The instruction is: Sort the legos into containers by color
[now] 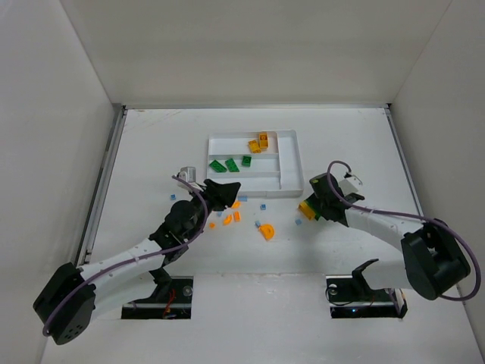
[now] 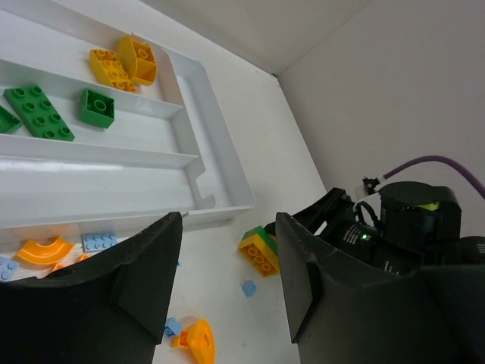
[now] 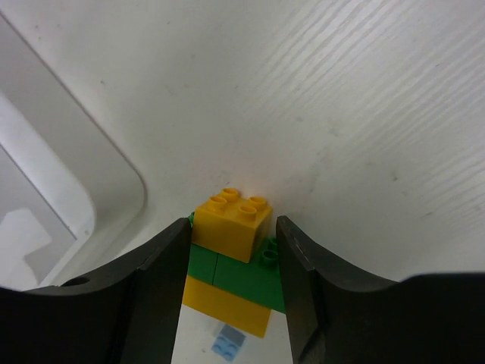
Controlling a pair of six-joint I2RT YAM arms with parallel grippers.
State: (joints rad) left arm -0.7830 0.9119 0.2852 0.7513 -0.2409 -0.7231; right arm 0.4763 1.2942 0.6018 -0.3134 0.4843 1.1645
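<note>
The white tray [image 1: 292, 163] lies at the table's middle back. Its top slot holds yellow bricks [image 1: 259, 142] and its middle slot green bricks [image 1: 227, 164]; both show in the left wrist view [image 2: 121, 64], [image 2: 38, 112]. My right gripper [image 1: 309, 206] [image 3: 233, 227] is part open around a stack of yellow, green and yellow bricks [image 3: 231, 220] [image 2: 261, 250], just off the tray's front right corner. My left gripper [image 1: 227, 189] [image 2: 227, 250] is open and empty above the table by the tray's front edge.
Loose orange pieces [image 1: 231, 218], an orange curved piece [image 1: 267, 231] and tiny light blue bricks [image 1: 263, 207] lie in front of the tray between the arms. White walls enclose the table. The right arm [image 2: 409, 227] shows beside my left gripper's right finger in the left wrist view.
</note>
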